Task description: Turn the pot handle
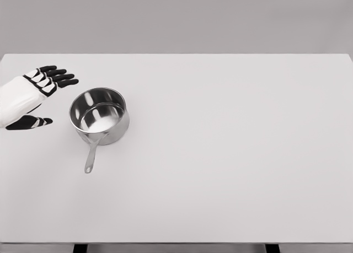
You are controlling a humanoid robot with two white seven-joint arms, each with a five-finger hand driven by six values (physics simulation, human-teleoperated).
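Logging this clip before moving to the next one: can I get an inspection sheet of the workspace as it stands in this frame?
Surface: white table, flat, evenly lit.
Job's things: steel saucepan upright at left of the table, nothing visible inside; its handle points toward the near edge, slightly left.
Clutter: nothing seen.
Robot hands: left robot hand left of the saucepan, fingers spread, thumb apart, not touching it, holding nothing. Right robot hand not in view.
Cables: nothing seen.
Surroundings: plain grey wall behind the table; dark table legs at the bottom edge.
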